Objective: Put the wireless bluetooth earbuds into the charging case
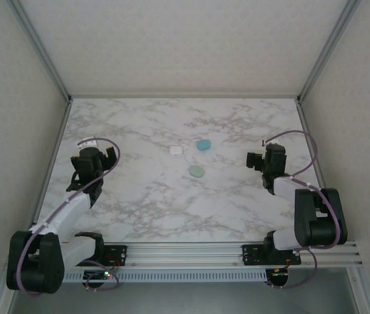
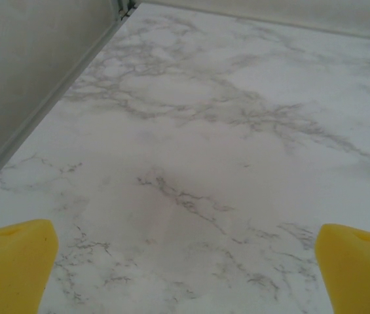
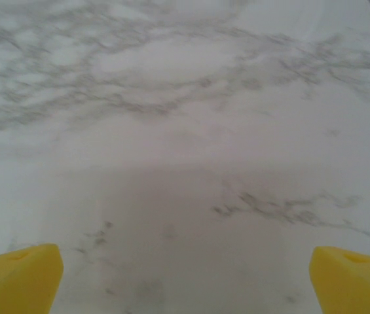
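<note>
Though tiny, oval items (image 1: 176,150) (image 1: 203,145) (image 1: 197,171) indistinct

We see a table (image 1: 139,196) with a white marble pattern and grey veins, standing inside a closed booth. Pale, lightly textured panels surround it: a back wall (image 1: 185,46), a left wall (image 1: 8,131) and a right wall (image 1: 365,131). Aluminium posts (image 1: 40,49) rise from the two far corners of the table. A ribbed metal rail (image 1: 185,252) runs along its near edge. The light is soft and even.
</note>
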Controlling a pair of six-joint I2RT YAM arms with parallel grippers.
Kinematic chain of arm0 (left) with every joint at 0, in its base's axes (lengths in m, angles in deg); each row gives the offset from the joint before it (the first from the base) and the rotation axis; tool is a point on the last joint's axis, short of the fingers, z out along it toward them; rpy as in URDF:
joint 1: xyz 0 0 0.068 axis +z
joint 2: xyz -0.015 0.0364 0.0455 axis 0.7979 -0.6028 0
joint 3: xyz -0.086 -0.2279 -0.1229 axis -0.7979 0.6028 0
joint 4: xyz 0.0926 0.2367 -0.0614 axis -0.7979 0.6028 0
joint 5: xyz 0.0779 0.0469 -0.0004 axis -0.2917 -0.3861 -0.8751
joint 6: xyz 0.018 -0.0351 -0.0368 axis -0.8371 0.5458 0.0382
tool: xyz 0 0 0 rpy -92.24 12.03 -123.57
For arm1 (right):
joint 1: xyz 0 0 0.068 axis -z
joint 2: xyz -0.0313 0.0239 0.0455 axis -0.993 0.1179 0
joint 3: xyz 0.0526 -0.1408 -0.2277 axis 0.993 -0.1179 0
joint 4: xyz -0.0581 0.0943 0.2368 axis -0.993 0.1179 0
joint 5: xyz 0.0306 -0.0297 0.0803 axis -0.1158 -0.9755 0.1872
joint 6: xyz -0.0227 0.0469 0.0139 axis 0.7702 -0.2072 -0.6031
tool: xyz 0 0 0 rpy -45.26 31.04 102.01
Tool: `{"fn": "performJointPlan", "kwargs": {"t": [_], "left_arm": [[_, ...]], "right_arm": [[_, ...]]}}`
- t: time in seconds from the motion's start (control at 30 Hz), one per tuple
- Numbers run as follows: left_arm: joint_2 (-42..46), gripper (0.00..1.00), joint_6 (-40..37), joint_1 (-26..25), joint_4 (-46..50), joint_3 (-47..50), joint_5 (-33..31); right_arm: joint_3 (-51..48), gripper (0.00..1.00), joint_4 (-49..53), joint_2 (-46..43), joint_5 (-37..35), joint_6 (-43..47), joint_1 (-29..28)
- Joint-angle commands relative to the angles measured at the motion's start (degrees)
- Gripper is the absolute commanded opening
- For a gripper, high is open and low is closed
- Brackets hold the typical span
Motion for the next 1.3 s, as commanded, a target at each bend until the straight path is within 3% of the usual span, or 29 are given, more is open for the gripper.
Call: {"fn": "performJointPlan", "kwargs": {"t": [0.0,0.1,0.2,0.33,0.47,0.53,0.63,0.7,0.73,0.8,0.83,1.27], "left_arm": [[-2.9,1.0,-0.9,1.0,-8.9,2.3,0.9],[-6.0,1.0,-1.9,1.1,-15.5,4.1,3.8],[-10.2,1.0,-4.2,1.1,-22.1,5.2,6.6],[-14.4,1.0,-6.6,1.3,-25.9,4.1,10.4],[-18.1,1.0,-9.2,1.6,-20.6,-0.7,19.0],[-20.4,1.0,-9.3,1.7,-25.9,0.6,21.6],[-20.8,1.0,-7.1,3.0,-27.7,1.4,20.5],[-23.6,1.0,-6.6,3.3,-34.9,3.9,19.5],[-25.7,1.0,-5.4,3.4,-40.5,5.4,16.9],[-25.0,1.0,-2.4,3.4,-37.0,4.6,8.7],[-25.3,1.0,-2.3,3.2,-36.8,4.3,7.5],[-25.2,1.0,-3.5,2.6,-35.4,3.5,9.4]], "right_arm": [[-1.5,0.97,-10.0,-0.5,9.2,1.5,0.6],[-6.1,0.98,-17.7,-0.6,10.9,0.8,0.6],[-10.6,0.98,-33.1,6.1,10.6,0.8,0.5],[-6.5,0.99,-24.1,6.3,4.7,-0.5,0.0],[-6.6,0.99,-24.5,6.3,3.0,-0.7,-0.4],[-6.5,0.99,-24.5,6.3,3.0,-0.7,-0.4],[-6.6,0.99,-24.8,6.4,3.2,-0.7,-0.4],[-6.6,0.99,-24.6,6.4,3.2,-0.6,-0.4],[-6.6,0.99,-24.7,6.4,3.1,-0.6,-0.4],[-6.6,0.99,-24.7,6.4,3.2,-0.6,-0.4],[-6.6,0.99,-24.6,6.4,3.2,-0.6,-0.4],[-6.5,0.99,-24.5,6.4,3.3,-0.6,-0.4]]}}
